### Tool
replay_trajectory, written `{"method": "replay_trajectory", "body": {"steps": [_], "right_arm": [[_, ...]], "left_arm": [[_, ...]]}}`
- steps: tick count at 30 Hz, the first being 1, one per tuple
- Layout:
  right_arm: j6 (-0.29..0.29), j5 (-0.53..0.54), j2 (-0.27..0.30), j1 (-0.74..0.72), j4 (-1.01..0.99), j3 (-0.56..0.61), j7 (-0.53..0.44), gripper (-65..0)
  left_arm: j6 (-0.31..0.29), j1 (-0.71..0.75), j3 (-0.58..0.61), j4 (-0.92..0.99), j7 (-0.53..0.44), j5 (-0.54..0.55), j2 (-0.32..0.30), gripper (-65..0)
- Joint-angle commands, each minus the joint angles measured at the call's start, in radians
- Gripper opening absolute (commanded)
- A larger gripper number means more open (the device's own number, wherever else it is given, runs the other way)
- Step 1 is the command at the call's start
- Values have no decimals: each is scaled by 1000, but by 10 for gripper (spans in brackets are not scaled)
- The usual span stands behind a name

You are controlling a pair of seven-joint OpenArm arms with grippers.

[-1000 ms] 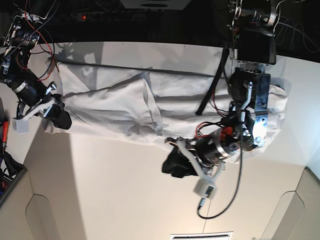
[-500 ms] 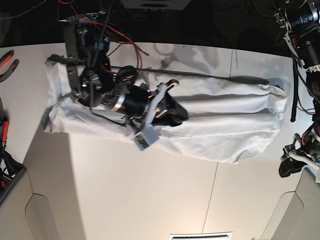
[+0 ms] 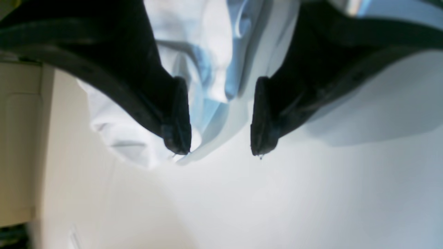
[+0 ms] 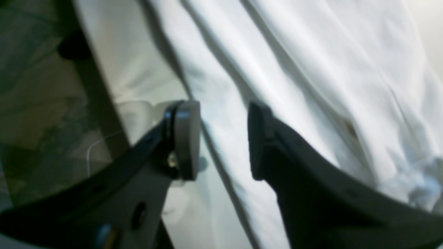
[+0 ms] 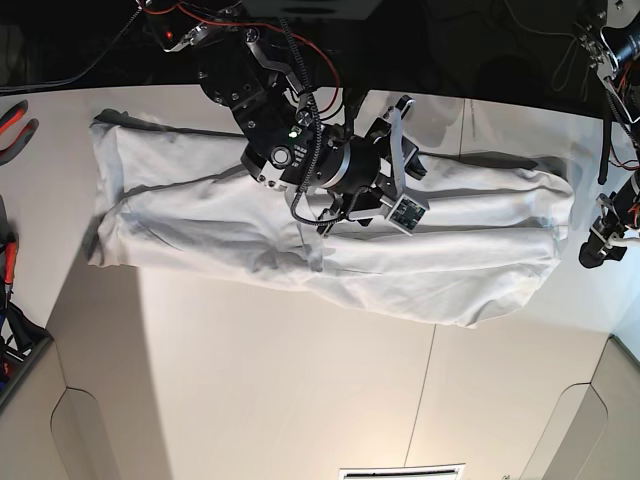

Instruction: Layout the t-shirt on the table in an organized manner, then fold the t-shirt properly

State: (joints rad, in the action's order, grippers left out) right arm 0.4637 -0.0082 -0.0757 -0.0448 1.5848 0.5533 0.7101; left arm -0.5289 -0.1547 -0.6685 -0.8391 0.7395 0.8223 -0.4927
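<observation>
The white t-shirt [image 5: 460,260] lies as a long wrinkled band across the far half of the table [image 5: 300,380]. My right gripper [image 5: 412,165] hovers over the shirt's middle. In the right wrist view it [image 4: 223,114] is open, with cloth [image 4: 311,69] under the right finger only and nothing pinched. My left gripper [image 5: 592,250] sits at the table's right edge, just off the shirt's right end. In the left wrist view it [image 3: 218,151] stands open above the bare table, and a shirt corner [image 3: 214,69] lies behind the gap.
Red-handled pliers [image 5: 15,115] lie at the far left edge. A thin dark seam [image 5: 430,390] runs across the near tabletop. Rounded cut-outs mark the near left [image 5: 90,440] and near right [image 5: 590,430] corners. Dark space lies beyond the far edge.
My left arm left the shirt's front edge and went to the table's right side, opening. My right arm swung from the shirt's left end to its middle and opened. The shirt lies flatter.
</observation>
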Motion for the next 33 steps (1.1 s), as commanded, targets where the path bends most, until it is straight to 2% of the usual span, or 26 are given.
{"method": "replay_trajectory", "body": {"steps": [1,4,7,11,20,26,33], "right_arm": [[-12,11,-10,-13,8,0,-26,-418],[-50,11,-8,-13,-10,0,-26,-418],[-53,-6,-4,-13,-11,-10,-26,-418],[-53,-14,-5,-13,-11,-51,-26,-418],[-53,-14,-3,-13,-11,-150,-26,-418],[-52,24,26,-13,-24,-214,-25,-418],[-52,27,32,-10,-34,-219,-26,-418]], "left_arm": [[-22,-5,-5,-16,-40,15,-32,-332],[-68,11,-7,-16,-65,-21,-32,-332],[-70,10,-7,-16,-35,-29,-24,-328],[-70,6,-7,-16,14,-26,-17,-236],[-70,11,31,-9,21,26,-11,-235],[-70,11,106,-8,10,3,42,-234],[-70,8,107,-8,-13,5,77,-234]]}}
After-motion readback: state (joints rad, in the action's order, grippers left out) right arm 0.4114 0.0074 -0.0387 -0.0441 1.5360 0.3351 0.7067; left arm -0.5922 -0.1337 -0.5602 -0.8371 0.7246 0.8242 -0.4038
